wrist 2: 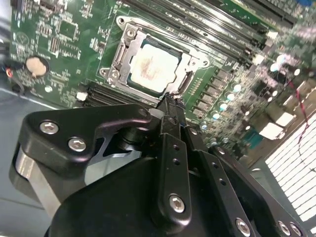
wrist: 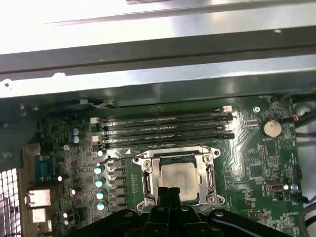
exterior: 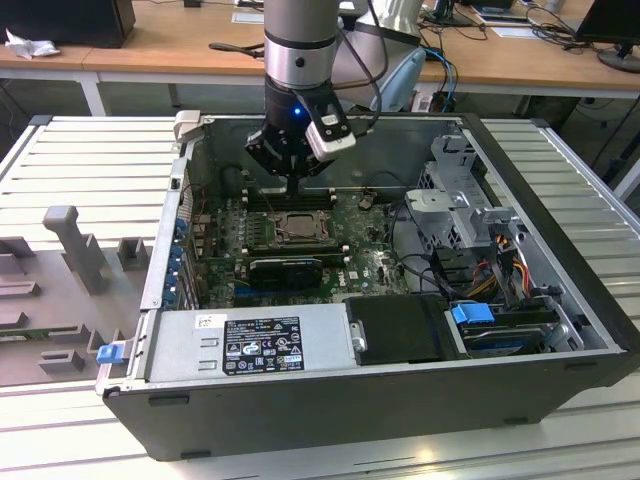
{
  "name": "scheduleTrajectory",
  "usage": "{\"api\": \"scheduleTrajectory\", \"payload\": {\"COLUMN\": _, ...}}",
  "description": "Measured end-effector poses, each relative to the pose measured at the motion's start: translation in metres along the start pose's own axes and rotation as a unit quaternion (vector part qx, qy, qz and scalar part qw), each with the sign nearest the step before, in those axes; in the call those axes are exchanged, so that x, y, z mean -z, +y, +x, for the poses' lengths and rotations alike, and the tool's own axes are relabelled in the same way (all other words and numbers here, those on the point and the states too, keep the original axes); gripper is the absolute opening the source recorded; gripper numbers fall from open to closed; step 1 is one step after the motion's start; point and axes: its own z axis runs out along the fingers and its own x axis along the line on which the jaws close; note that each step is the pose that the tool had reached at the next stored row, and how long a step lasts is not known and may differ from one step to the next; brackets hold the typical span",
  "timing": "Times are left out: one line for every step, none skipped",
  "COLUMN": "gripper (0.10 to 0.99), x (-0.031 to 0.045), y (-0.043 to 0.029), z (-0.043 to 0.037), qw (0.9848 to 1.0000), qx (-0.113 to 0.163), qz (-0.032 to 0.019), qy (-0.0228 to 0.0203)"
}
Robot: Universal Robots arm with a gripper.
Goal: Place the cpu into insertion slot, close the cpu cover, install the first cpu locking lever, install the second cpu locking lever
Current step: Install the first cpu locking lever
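Observation:
The cpu (wrist 2: 153,66) lies flat in its socket on the green motherboard, with its pale metal top showing. The silvery cpu cover (wrist 2: 122,58) lies down around it, the chip visible through its square window. In the first wrist view the cpu (wrist: 178,175) and the cover (wrist: 147,181) sit just beyond my fingertips. My gripper (wrist 2: 170,100) is shut, its dark fingers pressed together with nothing between them. It hangs just above the socket's edge. In the exterior view the gripper (exterior: 293,188) points straight down over the socket (exterior: 288,226) inside the open computer case.
Memory slots (wrist: 163,128) run alongside the socket, and a coin battery (wrist: 271,128) sits further off. The case holds a power supply (exterior: 250,345), a black card (exterior: 285,270), a drive cage (exterior: 460,200) and loose cables (exterior: 500,270). The case walls (exterior: 165,230) ring the board.

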Motion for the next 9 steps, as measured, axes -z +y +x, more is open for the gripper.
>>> {"api": "scheduleTrajectory", "payload": {"gripper": 0.106, "x": 0.0000, "y": 0.0000, "z": 0.0000, "qw": 1.0000, "qx": 0.006, "qz": 0.0001, "qy": 0.0002}}
{"api": "scheduleTrajectory", "payload": {"gripper": 0.106, "x": 0.0000, "y": 0.0000, "z": 0.0002, "qw": 1.0000, "qx": 0.010, "qz": 0.0002, "qy": 0.0003}}
{"api": "scheduleTrajectory", "payload": {"gripper": 0.106, "x": -0.0002, "y": -0.0001, "z": 0.0016, "qw": 0.9999, "qx": 0.014, "qz": 0.0000, "qy": 0.0004}}
{"api": "scheduleTrajectory", "payload": {"gripper": 0.106, "x": -0.0002, "y": -0.0002, "z": 0.0031, "qw": 0.9999, "qx": 0.015, "qz": 0.0001, "qy": 0.0005}}
{"api": "scheduleTrajectory", "payload": {"gripper": 0.106, "x": -0.0002, "y": -0.0003, "z": 0.0048, "qw": 0.9999, "qx": 0.017, "qz": 0.0002, "qy": 0.0006}}
{"api": "scheduleTrajectory", "payload": {"gripper": 0.106, "x": -0.0002, "y": -0.0006, "z": 0.0091, "qw": 0.9998, "qx": 0.018, "qz": 0.0003, "qy": 0.0007}}
{"api": "scheduleTrajectory", "payload": {"gripper": 0.106, "x": -0.0003, "y": -0.0007, "z": 0.0116, "qw": 0.9998, "qx": 0.019, "qz": 0.0003, "qy": 0.0007}}
{"api": "scheduleTrajectory", "payload": {"gripper": 0.106, "x": -0.0005, "y": -0.0009, "z": 0.0144, "qw": 0.9998, "qx": 0.020, "qz": -0.0001, "qy": 0.0008}}
{"api": "scheduleTrajectory", "payload": {"gripper": 0.106, "x": -0.0011, "y": -0.0013, "z": 0.0201, "qw": 0.9998, "qx": 0.020, "qz": -0.0022, "qy": 0.0009}}
